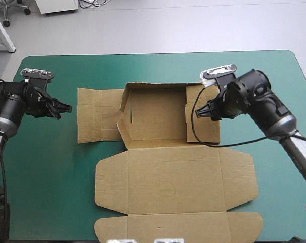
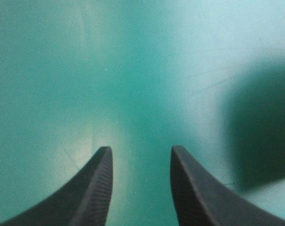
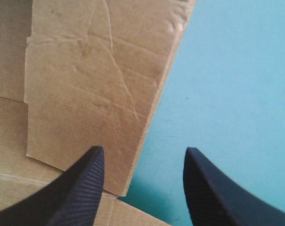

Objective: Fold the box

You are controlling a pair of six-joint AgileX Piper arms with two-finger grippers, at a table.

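The brown box [image 1: 175,187] lies in the middle of the table. Its wide lid panel is flat toward the near edge. Behind it the tray part [image 1: 155,119] has its left and far walls partly raised. A flat side flap [image 1: 97,121] reaches left and another [image 1: 203,126] lies at the right. My left gripper [image 1: 67,108] hovers left of the left flap, open [image 2: 141,148] over bare cover. My right gripper [image 1: 201,112] is above the right flap, open [image 3: 144,149], its fingers astride the outer edge of the box flap [image 3: 85,80].
The teal-green cover [image 1: 46,167] shows on both sides of the box, wider at the right [image 1: 279,192]. The lid's front flap [image 1: 178,227] reaches almost to the table's near edge. The far edge lies behind the tray.
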